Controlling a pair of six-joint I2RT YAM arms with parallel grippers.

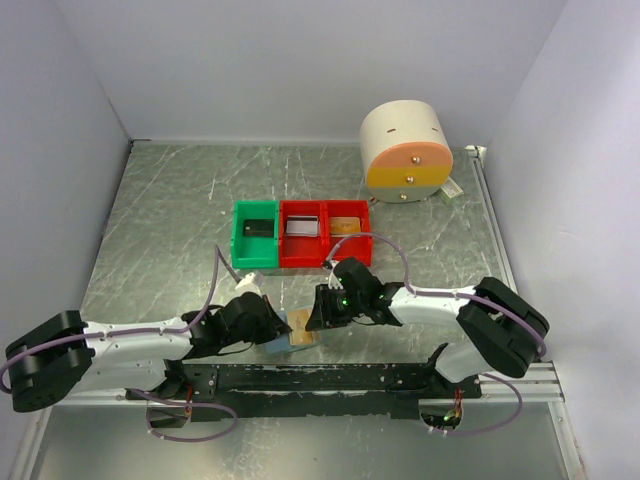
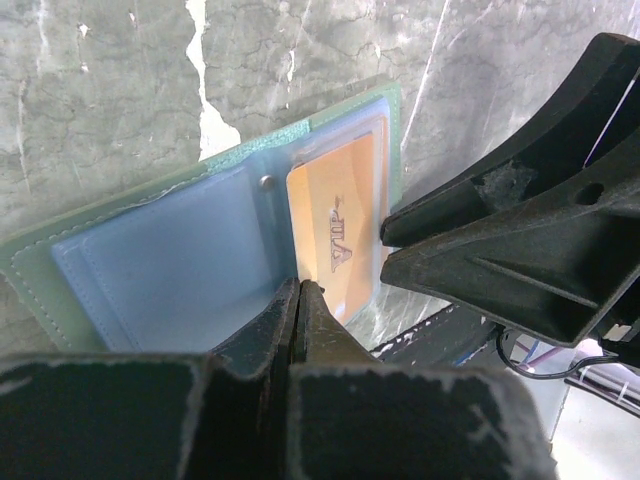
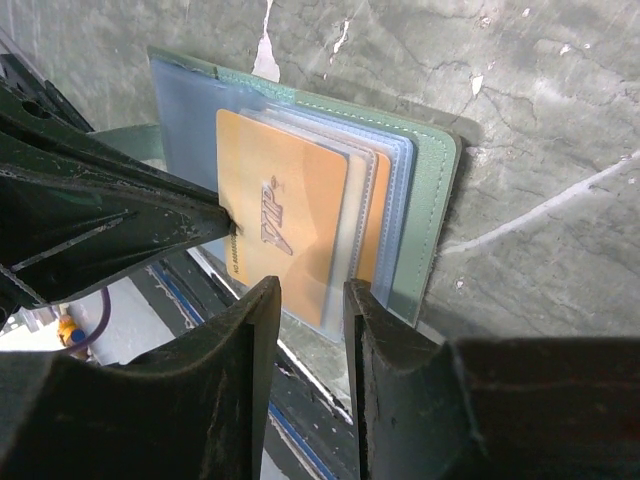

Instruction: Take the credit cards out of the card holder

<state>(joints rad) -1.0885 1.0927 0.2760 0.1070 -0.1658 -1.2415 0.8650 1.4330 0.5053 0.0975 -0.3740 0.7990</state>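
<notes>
Your left gripper (image 2: 297, 300) has its jaws pressed fully together at the left edge of the top card in the card holder (image 2: 170, 260), beside the fold. Your right gripper (image 3: 307, 310) stands part open with nothing clamped, its fingers over the lower edge of the top credit card (image 3: 285, 220). That orange card sits in the pocket on the right arm's side, and a second orange edge shows behind it. The holder lies spread open at the near edge of the table (image 1: 170, 200), between both grippers.
</notes>
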